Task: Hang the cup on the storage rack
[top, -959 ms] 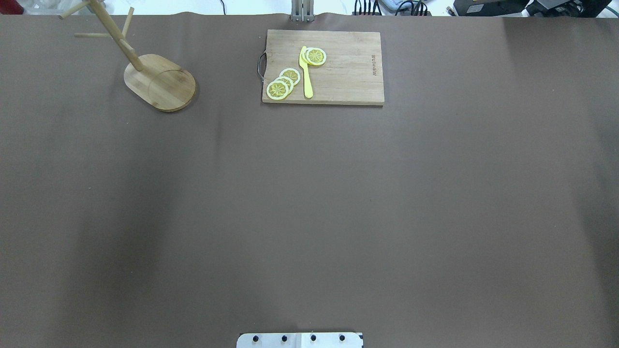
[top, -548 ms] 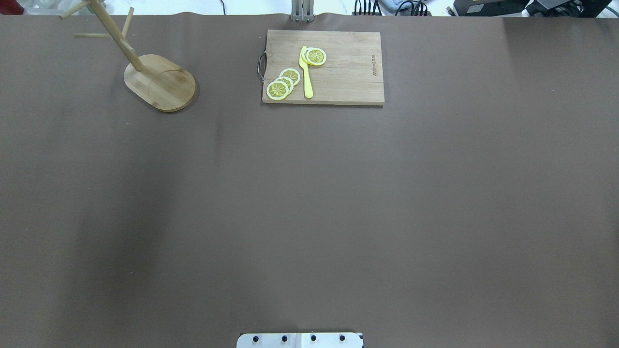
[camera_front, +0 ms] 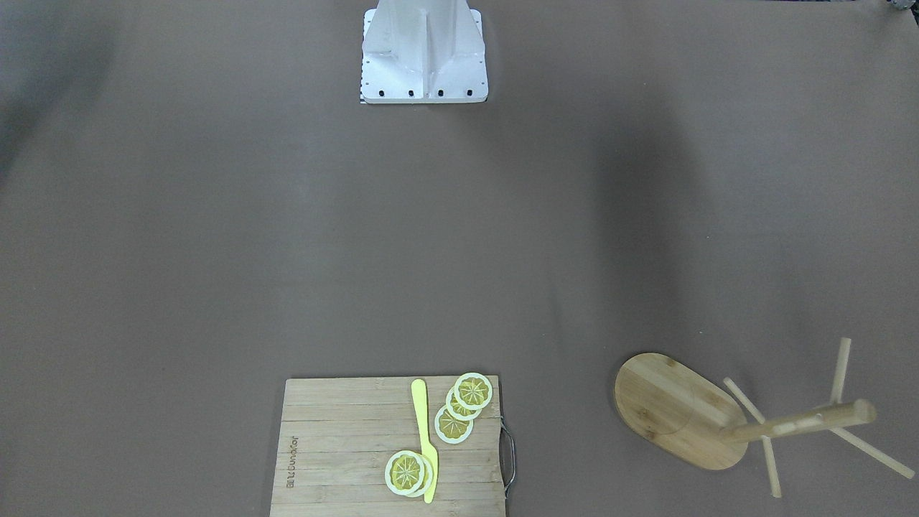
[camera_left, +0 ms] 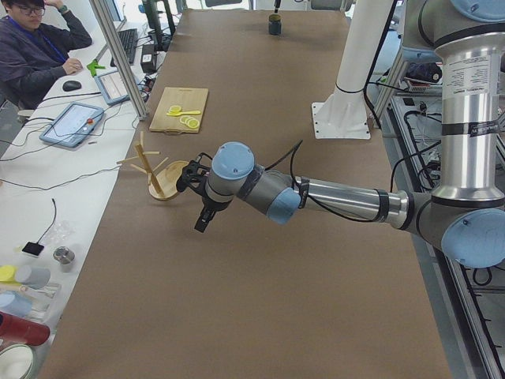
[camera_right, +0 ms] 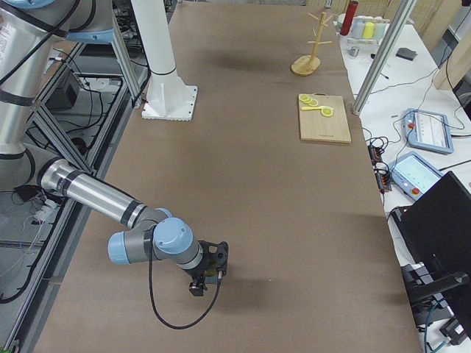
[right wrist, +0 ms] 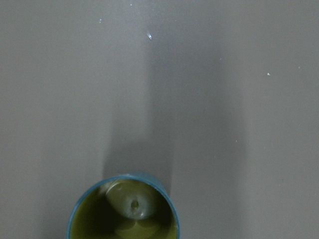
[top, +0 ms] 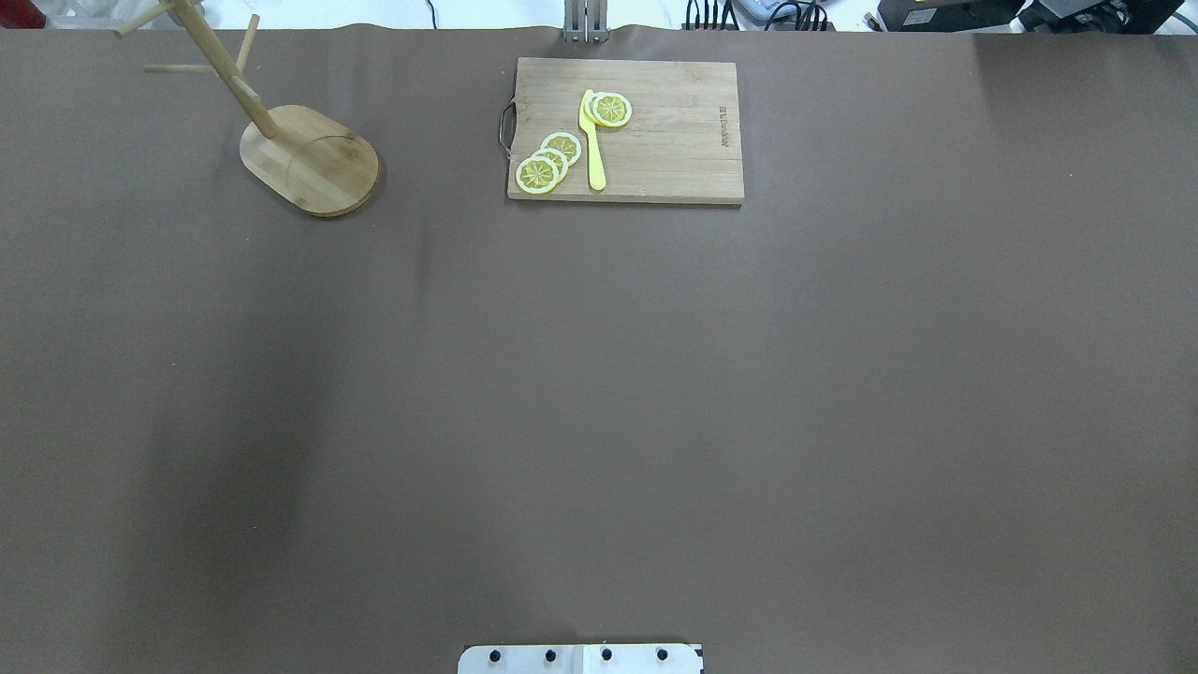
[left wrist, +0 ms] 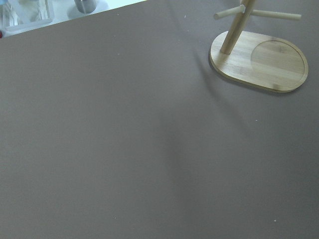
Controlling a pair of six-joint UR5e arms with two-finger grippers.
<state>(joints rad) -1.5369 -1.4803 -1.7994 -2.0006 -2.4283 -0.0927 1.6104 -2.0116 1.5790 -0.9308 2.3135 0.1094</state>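
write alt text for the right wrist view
Looking straight down into the cup, blue-grey rim and mustard-yellow inside, cut off by the bottom edge. It stands on the plain brown table; a pale rounded shape inside it cannot be identified.

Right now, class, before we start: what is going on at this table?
Nothing is hung yet. The cup stands upright on the table at the robot's right end, with the right claw low over it. The storage rack sits near the far left corner, its pegs bare, and the left claw hangs near it. Whether either claw is open cannot be told.
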